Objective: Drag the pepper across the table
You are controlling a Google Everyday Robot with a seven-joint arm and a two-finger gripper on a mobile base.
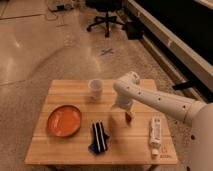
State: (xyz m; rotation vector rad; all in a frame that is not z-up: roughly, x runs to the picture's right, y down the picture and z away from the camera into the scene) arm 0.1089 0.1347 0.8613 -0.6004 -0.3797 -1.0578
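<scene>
The pepper [129, 118] is a small dark red chili lying on the right-centre of the light wooden table [60, 90]. Only part of it shows, next to the gripper. My gripper [123, 111] hangs from the white arm that reaches in from the right. It points down at the table top, right at the pepper's left side. I cannot tell whether it touches the pepper.
A clear plastic cup [95, 89] stands behind and left of the gripper. An orange plate [65, 121] lies at the left, a dark blue striped cloth [99, 137] at the front centre, and a white tube [155, 134] near the right edge. An office chair [106, 15] stands beyond on the floor.
</scene>
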